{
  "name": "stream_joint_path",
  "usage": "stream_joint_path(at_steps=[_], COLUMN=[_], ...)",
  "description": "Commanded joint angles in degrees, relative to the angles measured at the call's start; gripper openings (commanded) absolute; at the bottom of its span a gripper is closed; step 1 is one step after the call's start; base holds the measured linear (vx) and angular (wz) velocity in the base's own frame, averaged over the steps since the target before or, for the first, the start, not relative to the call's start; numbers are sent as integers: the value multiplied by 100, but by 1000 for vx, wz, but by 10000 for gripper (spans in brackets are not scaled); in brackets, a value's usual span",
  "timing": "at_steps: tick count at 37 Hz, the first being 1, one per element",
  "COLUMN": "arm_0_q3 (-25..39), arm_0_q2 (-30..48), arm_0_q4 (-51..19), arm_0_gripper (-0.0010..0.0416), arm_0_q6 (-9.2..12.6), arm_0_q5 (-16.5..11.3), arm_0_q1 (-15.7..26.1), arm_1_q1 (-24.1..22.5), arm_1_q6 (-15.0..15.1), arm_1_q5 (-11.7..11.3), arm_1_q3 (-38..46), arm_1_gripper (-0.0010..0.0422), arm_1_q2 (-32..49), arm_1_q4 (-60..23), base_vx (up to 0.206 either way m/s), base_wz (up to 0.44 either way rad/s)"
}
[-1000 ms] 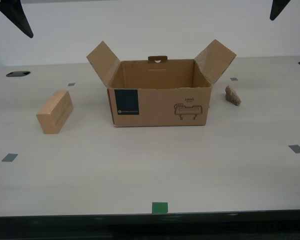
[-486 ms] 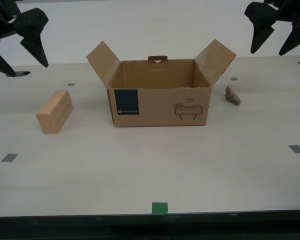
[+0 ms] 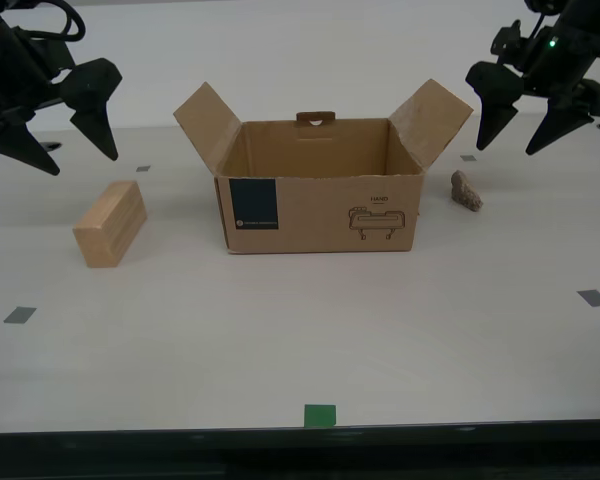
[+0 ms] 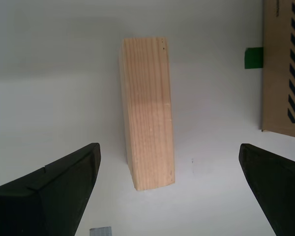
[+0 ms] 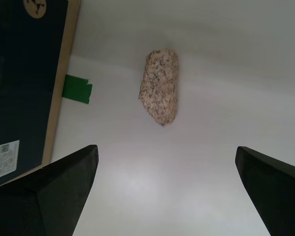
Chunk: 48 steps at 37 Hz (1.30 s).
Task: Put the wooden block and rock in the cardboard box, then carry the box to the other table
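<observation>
Both pincers hung wide open, my second gripper (image 4: 169, 191) above the light tan wooden block (image 4: 147, 110), my first gripper (image 5: 167, 189) above the speckled grey-brown rock (image 5: 160, 86); each needed a centred, straight descent before closing.

Cardboard box (image 4: 284, 69) not cut off by frame edge; box floor hidden behind front wall.

Off-white table (image 3: 300, 340), cardboard box (image 3: 320, 205), wooden block (image 3: 111, 223), rock (image 3: 466, 190), green tape square (image 3: 319, 416), grey tape squares (image 3: 19, 315)
</observation>
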Motion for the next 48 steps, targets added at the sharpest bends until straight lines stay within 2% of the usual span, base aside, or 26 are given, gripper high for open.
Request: stream_joint_path(at_steps=[1, 10, 23, 31, 37, 42, 48], arm_0_q3=[4, -9, -302, -601, -859, -1110, -1224], arm_0_q2=[190, 372, 439, 439, 439, 439, 439], arm_0_q4=[284, 752, 1364, 2013, 2415, 2833, 3106], arm_0_gripper=[389, 389, 387, 387, 387, 386, 384], arm_0_q6=[-83, -247, -295, -295, -302, -341, -400], arm_0_q5=[-39, -37, -35, -35, 24, 232, 238], arm_0_q1=[15, 48, 114, 140, 153, 160, 184], arm_1_q1=[-9, -79, -223, -227, -232, -234, -234], arm_1_q6=[146, 234, 192, 188, 181, 166, 162], arm_1_q5=[0, -2, -15, -590, -605, -605, -605], arm_1_q3=[2, -52, -807, -1060, -1226, -1335, -1429], arm_1_gripper=[385, 385, 385, 385, 385, 385, 385], arm_1_q2=[186, 402, 400, 400, 400, 400, 400], arm_1_q4=[131, 551, 1434, 1659, 1971, 2076, 2223], base_vx=[0, 0, 0, 0, 0, 0, 0], base_wz=[0, 0, 0, 0, 0, 0, 0])
